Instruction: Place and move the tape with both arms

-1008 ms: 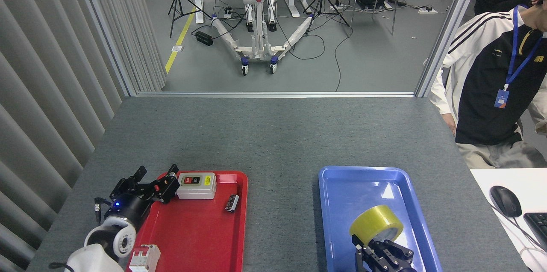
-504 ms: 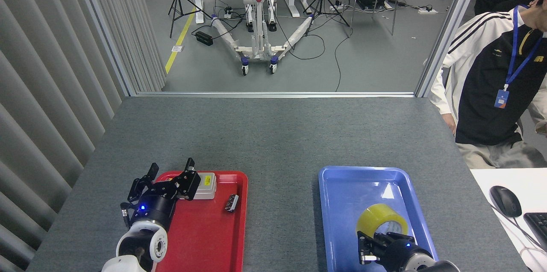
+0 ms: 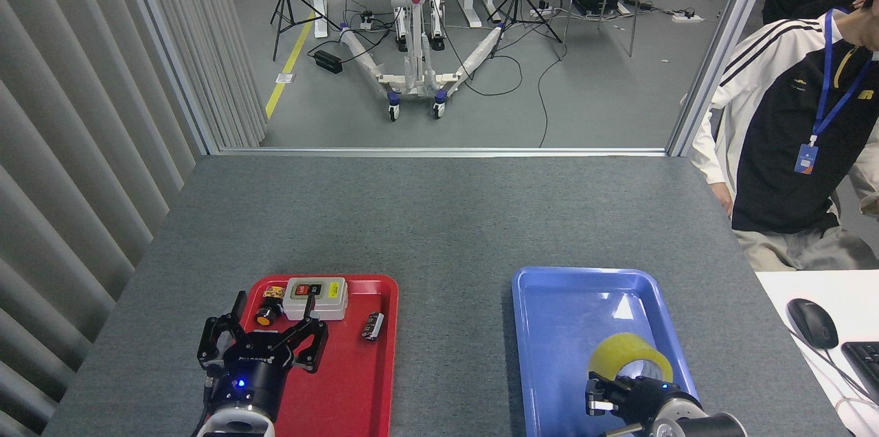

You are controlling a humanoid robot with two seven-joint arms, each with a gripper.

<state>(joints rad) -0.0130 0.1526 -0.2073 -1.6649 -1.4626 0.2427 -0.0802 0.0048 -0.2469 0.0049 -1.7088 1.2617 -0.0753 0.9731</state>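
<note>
Looking down from the head view, the tape (image 3: 628,356) lies in the blue tray (image 3: 549,327), in its near right part, tipped so its core faces the robot. The right hand (image 3: 611,397) sits right at the roll's near edge; it is seen end-on and dark, so I cannot tell whether its fingers are closed on the roll, letting it go or merely touching it. The left hand (image 3: 264,341) hovers over the near half of the red tray (image 3: 384,368), fingers spread wide, gripping nothing, its blue light on.

As a judgement, the job looks nearly done: the roll has been brought to the blue tray, and at most letting it go and drawing the hand back seem to remain.

Besides the roll, the blue tray holds nothing I can see. The red tray carries a grey switch box (image 3: 316,297) at its far edge, a small orange-and-black part (image 3: 268,310) just left of it, and a small dark piece (image 3: 372,326) to the right. Both trays rest on the grey worktop (image 3: 439,217), well apart.
</note>
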